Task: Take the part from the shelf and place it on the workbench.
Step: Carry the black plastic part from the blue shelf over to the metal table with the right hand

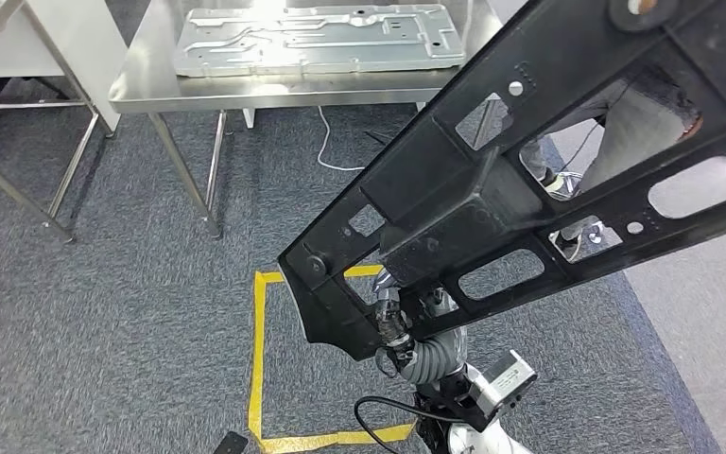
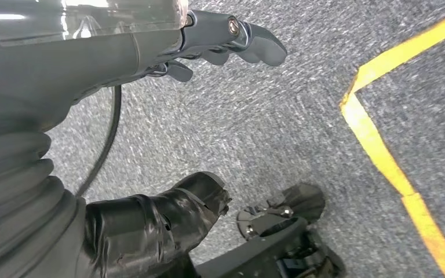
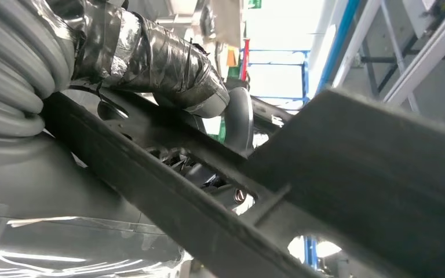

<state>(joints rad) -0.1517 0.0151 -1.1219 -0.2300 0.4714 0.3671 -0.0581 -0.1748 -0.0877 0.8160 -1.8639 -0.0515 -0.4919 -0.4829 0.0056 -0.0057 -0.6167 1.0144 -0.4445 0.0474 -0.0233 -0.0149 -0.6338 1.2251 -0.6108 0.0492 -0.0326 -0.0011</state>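
A large black part (image 1: 529, 189), a long frame with several cut-outs, slants across the head view from low centre to the upper right. My right hand (image 1: 399, 326) grips its lower end from beneath. In the right wrist view the taped thumb of my right hand (image 3: 150, 63) lies over a bar of the black part (image 3: 353, 174). The steel workbench (image 1: 151, 85) stands ahead at the top of the head view. My left hand (image 2: 92, 58) hangs above the carpet with its fingers apart and nothing in it.
A silver pressed metal panel (image 1: 321, 38) lies on the workbench. Yellow floor tape (image 1: 260, 359) marks a box on the grey carpet. A person's legs (image 1: 624, 123) show through the part's cut-outs at the right. Another metal-legged table (image 1: 19, 57) stands far left.
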